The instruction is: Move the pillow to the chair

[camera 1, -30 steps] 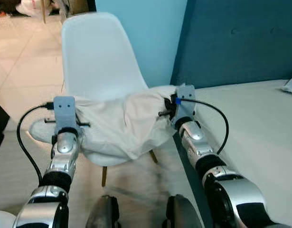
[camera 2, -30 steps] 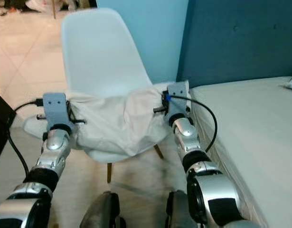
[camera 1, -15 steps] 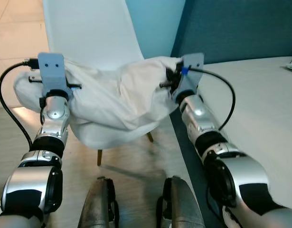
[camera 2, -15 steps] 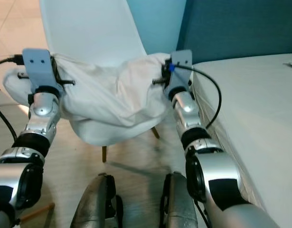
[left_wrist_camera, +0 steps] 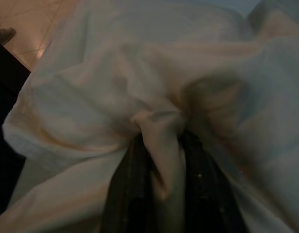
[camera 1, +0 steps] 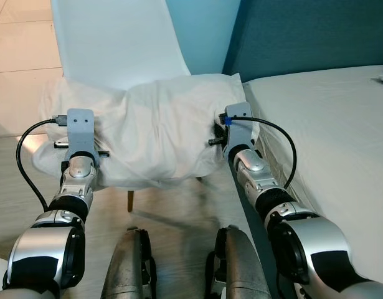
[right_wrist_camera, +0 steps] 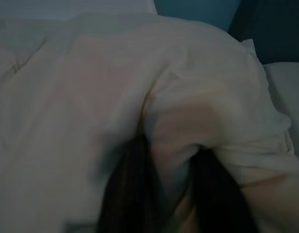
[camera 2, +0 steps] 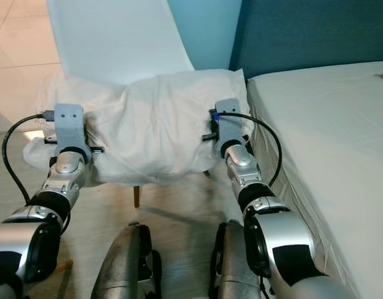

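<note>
Pale bed (camera 1: 328, 124), teal headboard (camera 1: 303, 34), beige tiled floor (camera 1: 17, 56).

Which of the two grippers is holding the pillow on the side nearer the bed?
The right gripper, pinching the pillow beside the bed; the left gripper grips the far end.

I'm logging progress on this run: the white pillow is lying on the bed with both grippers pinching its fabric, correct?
Not on the bed. The left eye view shows the white pillow lying on the seat of the white chair beside the bed. The rest holds: the left gripper and right gripper each pinch its fabric.
</note>
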You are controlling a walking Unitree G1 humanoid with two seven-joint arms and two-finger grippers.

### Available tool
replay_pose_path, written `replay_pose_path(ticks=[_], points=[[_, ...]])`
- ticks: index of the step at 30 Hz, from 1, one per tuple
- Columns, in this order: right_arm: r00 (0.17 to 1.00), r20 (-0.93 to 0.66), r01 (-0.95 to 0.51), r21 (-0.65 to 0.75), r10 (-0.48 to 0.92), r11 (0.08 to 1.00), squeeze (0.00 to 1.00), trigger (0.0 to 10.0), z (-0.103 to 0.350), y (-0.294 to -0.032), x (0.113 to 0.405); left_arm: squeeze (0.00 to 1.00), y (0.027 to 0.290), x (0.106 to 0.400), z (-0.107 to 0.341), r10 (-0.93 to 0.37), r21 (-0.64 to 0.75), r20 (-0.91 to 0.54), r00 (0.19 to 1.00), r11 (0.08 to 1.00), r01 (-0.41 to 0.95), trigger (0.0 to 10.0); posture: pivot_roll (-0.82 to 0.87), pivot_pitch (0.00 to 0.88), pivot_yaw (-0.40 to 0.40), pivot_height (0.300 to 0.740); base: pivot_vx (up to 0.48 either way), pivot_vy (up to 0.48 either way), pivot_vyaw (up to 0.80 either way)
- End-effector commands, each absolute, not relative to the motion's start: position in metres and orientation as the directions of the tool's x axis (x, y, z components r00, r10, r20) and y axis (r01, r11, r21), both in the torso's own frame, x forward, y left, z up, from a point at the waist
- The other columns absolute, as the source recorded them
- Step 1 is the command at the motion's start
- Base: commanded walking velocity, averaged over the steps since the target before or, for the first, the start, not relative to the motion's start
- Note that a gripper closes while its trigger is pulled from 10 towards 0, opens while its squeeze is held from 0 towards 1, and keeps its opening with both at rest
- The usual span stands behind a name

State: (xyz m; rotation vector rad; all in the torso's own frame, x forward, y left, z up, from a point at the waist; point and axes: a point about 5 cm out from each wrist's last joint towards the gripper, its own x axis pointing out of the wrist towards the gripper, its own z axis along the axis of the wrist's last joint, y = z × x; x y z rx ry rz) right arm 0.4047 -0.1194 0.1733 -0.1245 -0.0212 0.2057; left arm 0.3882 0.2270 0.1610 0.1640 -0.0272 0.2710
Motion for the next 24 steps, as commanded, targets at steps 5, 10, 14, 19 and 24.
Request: replay_pose_path(ticks=[5, 10, 14, 19, 24], points=[[0.976, 0.004, -0.217, -0.098, 0.219, 0.971, 1.00, 10.0, 0.176, -0.115, 0.406, 1.00, 0.225, 0.388, 0.157, 0.244, 0.130, 0.022, 0.969, 0.961, -0.245, 10.0, 0.08, 0.409, -0.052, 0.620, 0.000, 0.000, 0.00], [0.974, 0.020, -0.223, -0.100, 0.227, 0.970, 1.00, 10.0, 0.179, -0.116, 0.406, 1.00, 0.225, 0.387, 0.158, 0.248, 0.107, 0.044, 0.968, 0.962, -0.251, 10.0, 0.08, 0.389, -0.053, 0.620, 0.000, 0.000, 0.00], [0.981, -0.037, -0.194, -0.154, 0.190, 0.969, 1.00, 10.0, 0.173, -0.119, 0.407, 1.00, 0.227, 0.386, 0.156, 0.265, 0.098, 0.040, 0.963, 0.958, -0.268, 10.0, 0.07, 0.345, -0.049, 0.620, 0.000, 0.000, 0.00], [0.993, -0.026, -0.119, -0.148, 0.117, 0.982, 0.00, 10.0, 0.177, -0.136, 0.408, 0.00, 0.229, 0.382, 0.157, 0.245, 0.084, 0.065, 0.967, 0.965, -0.250, 10.0, 0.07, 0.285, -0.048, 0.620, 0.000, 0.000, 0.00], [0.992, 0.084, -0.092, -0.031, 0.094, 0.995, 0.00, 10.0, 0.192, -0.150, 0.409, 0.00, 0.240, 0.371, 0.168, 0.231, 0.036, 0.140, 0.963, 0.971, -0.238, 10.0, 0.06, 0.233, -0.050, 0.620, 0.000, 0.000, 0.00]])
